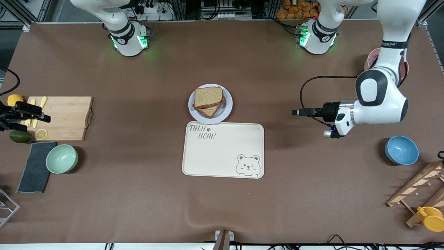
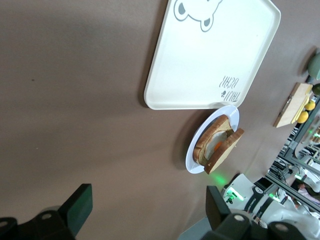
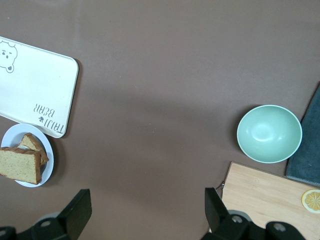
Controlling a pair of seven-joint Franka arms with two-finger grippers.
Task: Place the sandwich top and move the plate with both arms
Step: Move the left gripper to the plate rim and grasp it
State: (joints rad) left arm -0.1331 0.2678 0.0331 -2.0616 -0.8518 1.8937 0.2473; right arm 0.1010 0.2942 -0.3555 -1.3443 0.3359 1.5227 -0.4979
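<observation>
The sandwich top (image 1: pixel 208 97) lies on a lower slice on the plate (image 1: pixel 227 108), which stands at the table's middle against the tray's edge. In the left wrist view the top slice (image 2: pixel 226 149) leans over an egg on the plate (image 2: pixel 192 162). My left gripper (image 1: pixel 295 112) is open and empty, up over bare table toward the left arm's end; its fingers (image 2: pixel 80 205) stand wide apart. My right gripper (image 1: pixel 43 117) is open and empty over the cutting board at the right arm's end. The right wrist view shows the bread (image 3: pixel 19 165) on the plate (image 3: pixel 48 150).
A cream bear tray (image 1: pixel 223 156) lies just nearer the camera than the plate. A cutting board (image 1: pixel 66 118), lemon slice (image 1: pixel 41 134), avocado (image 1: pixel 19 136), green bowl (image 1: pixel 61 158) and dark cloth (image 1: pixel 34 166) sit at the right arm's end. A blue bowl (image 1: pixel 401 150) and wooden rack (image 1: pixel 419 187) sit at the left arm's end.
</observation>
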